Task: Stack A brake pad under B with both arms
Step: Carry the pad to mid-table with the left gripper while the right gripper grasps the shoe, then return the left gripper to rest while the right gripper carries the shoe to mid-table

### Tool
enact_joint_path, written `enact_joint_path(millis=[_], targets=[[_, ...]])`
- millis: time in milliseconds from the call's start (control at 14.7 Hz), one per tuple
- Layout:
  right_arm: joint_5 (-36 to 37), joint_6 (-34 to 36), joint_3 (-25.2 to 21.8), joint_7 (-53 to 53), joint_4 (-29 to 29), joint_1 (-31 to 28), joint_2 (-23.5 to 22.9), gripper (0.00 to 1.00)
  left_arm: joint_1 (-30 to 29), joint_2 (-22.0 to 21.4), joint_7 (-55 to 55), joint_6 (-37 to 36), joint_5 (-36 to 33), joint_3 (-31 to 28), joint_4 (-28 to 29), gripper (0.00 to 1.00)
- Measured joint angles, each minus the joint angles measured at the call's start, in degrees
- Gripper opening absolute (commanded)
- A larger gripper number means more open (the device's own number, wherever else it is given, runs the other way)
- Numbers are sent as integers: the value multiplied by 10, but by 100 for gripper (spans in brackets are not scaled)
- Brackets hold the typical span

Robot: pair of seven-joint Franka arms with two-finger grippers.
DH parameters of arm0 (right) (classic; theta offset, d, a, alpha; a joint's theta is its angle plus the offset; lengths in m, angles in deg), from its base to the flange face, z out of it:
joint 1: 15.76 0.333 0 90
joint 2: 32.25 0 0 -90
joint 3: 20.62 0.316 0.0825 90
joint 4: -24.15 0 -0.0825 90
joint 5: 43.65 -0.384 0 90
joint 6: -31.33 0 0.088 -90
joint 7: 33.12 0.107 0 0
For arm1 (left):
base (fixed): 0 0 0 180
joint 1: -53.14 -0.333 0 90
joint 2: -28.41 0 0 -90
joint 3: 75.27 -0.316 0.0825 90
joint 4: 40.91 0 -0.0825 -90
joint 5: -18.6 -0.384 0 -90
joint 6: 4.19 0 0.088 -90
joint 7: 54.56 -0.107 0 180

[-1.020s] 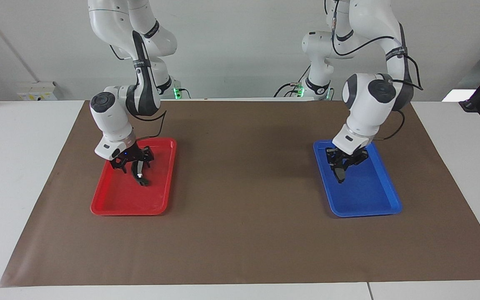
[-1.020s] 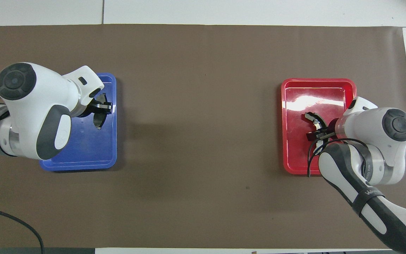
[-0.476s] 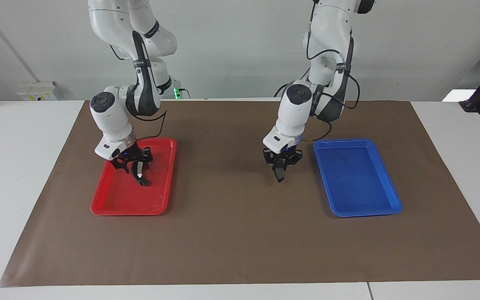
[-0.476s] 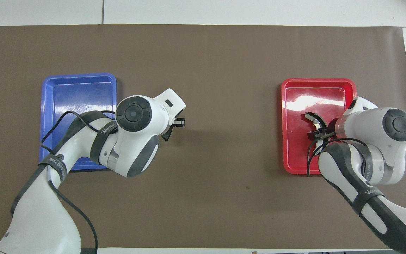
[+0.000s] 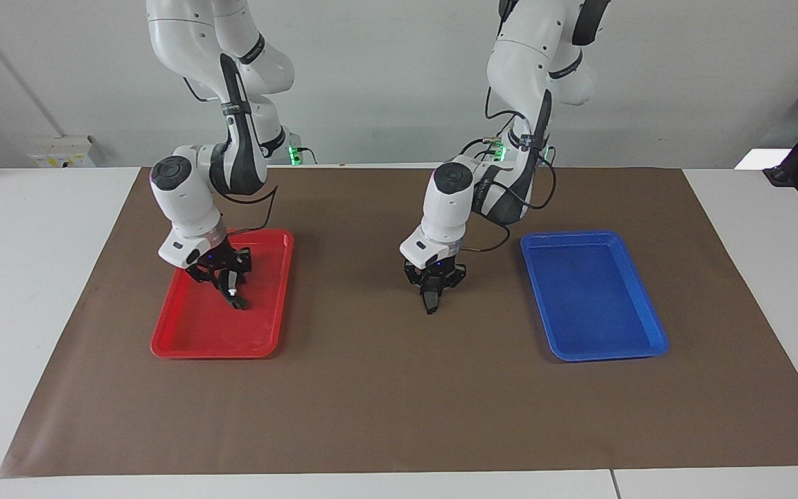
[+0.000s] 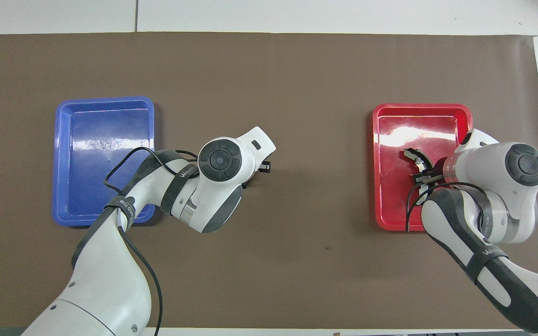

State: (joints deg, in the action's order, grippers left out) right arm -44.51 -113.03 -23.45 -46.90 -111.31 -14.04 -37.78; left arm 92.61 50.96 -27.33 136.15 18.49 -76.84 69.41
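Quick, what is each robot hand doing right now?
Left gripper: holding the A brake pad over the brown mat.
Right gripper: closing on B in the red tray.

Left gripper (image 5: 431,302) swings out of the blue tray (image 5: 638,346) with the A brake pad (image 5: 430,303) — it's over the brown mat (image 5: 399,402) mid-table now — right gripper (image 5: 232,294) pinches in.

Bright, even overhead lighting; soft shadows under both arms; glare patches on red tray (image 6: 418,133) and blue tray (image 6: 96,140); focus sharp.
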Motion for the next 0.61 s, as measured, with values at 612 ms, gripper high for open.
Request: enact_joint_path(millis=[612], targets=[[0,216,18,90,129,15,32,0,-116,-115,-21,-148,0,-16,-10,99]])
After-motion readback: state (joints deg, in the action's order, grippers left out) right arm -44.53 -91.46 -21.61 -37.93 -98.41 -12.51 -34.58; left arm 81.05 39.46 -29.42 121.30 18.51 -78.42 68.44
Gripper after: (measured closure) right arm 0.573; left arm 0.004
